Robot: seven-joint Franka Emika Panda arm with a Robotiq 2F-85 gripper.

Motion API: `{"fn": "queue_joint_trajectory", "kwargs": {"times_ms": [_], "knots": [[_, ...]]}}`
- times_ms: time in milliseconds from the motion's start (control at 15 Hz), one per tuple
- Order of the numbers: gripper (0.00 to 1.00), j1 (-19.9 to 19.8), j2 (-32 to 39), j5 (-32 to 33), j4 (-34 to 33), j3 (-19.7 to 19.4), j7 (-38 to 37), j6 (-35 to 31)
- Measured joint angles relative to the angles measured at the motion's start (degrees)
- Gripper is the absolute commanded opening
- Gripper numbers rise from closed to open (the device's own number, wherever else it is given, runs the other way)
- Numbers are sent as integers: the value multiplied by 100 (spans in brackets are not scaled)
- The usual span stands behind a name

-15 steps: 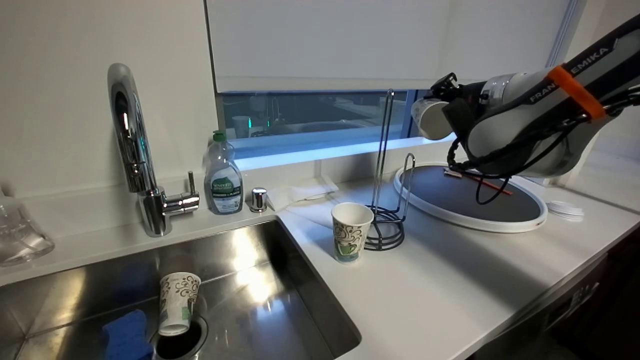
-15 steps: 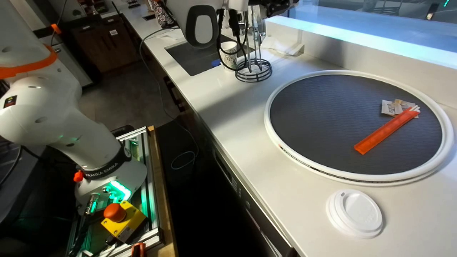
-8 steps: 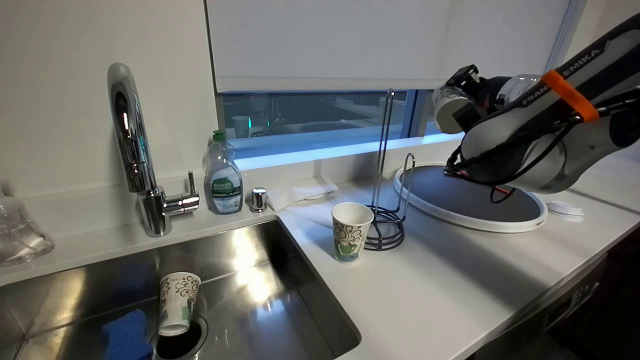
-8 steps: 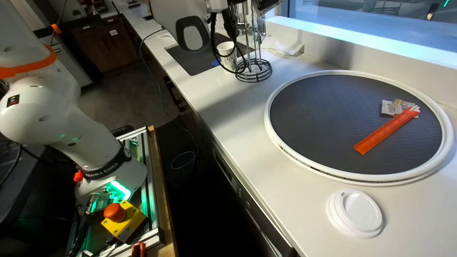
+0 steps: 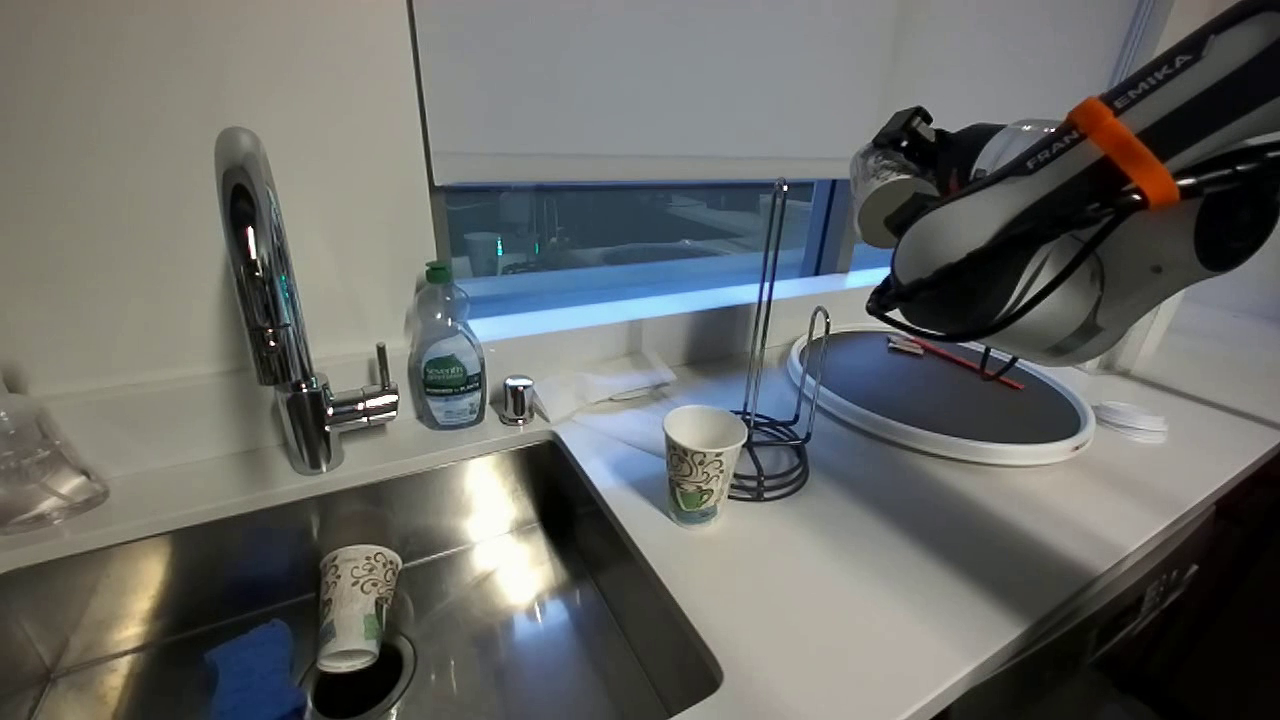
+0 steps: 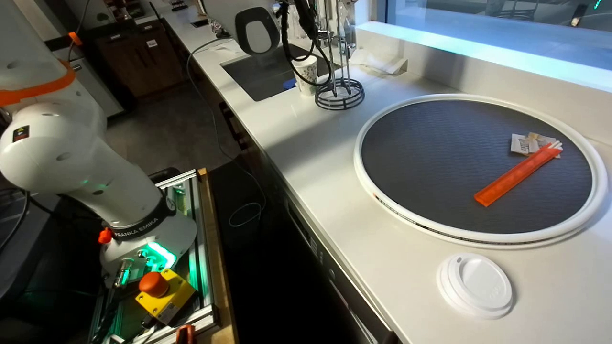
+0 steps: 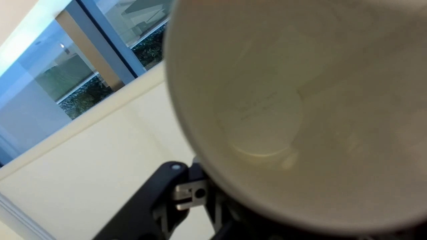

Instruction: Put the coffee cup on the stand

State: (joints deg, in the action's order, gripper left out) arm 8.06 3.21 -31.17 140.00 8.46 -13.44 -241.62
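Note:
The coffee cup point(image 5: 880, 205) is a pale cup with a faint pattern, held on its side in the air with its mouth turned toward my hand. My gripper point(image 5: 912, 195) is shut on it, above and to the right of the stand in this exterior view. In the wrist view the inside of the coffee cup point(image 7: 267, 123) fills much of the picture, and one finger point(image 7: 190, 191) shows at its rim; the other is hidden. The stand point(image 5: 768, 435) is a dark wire frame with a tall pole, a shorter loop and a round base; it also shows in an exterior view point(image 6: 339, 102).
A patterned paper cup point(image 5: 700, 475) stands close beside the stand. Another paper cup point(image 5: 355, 605) and a blue sponge point(image 5: 252, 665) lie in the sink point(image 5: 500, 600). A round grey tray point(image 6: 430, 167) with an orange packet point(image 6: 516, 177), lids point(image 6: 475, 285), a soap bottle point(image 5: 450, 365) and a tap point(image 5: 255, 250) are around.
The coffee cup and gripper first moved right, then slightly back left and up, in an exterior view. From the other angle, the arm's end rose toward the top edge. The stand has not moved.

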Motion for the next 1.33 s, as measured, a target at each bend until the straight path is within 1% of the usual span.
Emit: {"fn": "queue_joint_trajectory", "kwargs": {"times_ms": [333,600,933,1000,1333], "knots": [[29,143,150,-320,-28,92,494,3],[29,247,394,-346,-82,150,676,3],[29,345,625,-345,-360,156,917,3],[29,413,627,-330,-442,83,970,3],[29,997,714,-361,-748,-504,1195,3]]}}
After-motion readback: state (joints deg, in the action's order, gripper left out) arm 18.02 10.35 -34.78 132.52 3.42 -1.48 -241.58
